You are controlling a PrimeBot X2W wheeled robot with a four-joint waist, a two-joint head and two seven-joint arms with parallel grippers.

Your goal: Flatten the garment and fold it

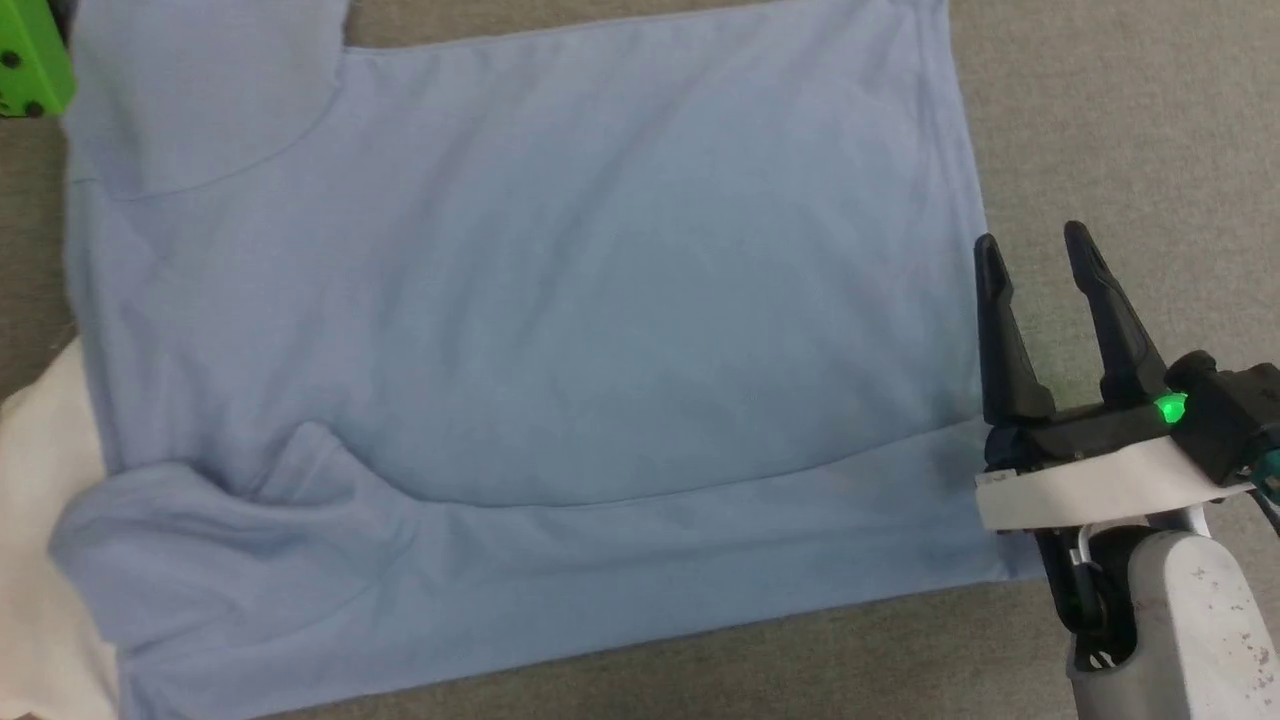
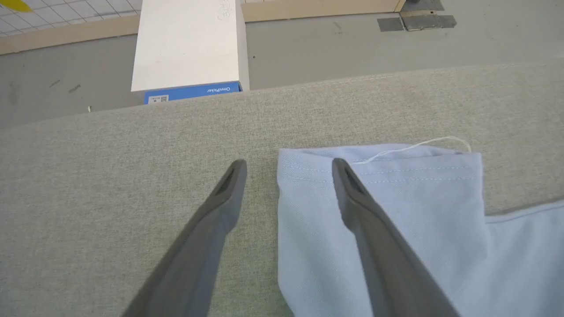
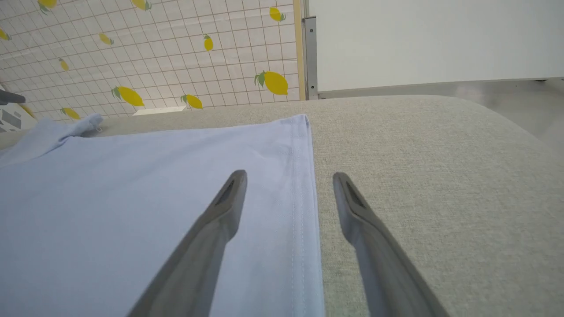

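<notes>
Garment spread — right claw wide

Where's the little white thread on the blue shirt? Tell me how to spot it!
Find the big grey cloth-covered surface with the light blue garment lying on it. Go to the sleeve whose stitched hem sits by the left gripper. The thread is the thin white strand curling along that hem, unlike the neat stitched lines below it.

Garment on grey fabric surface
</notes>
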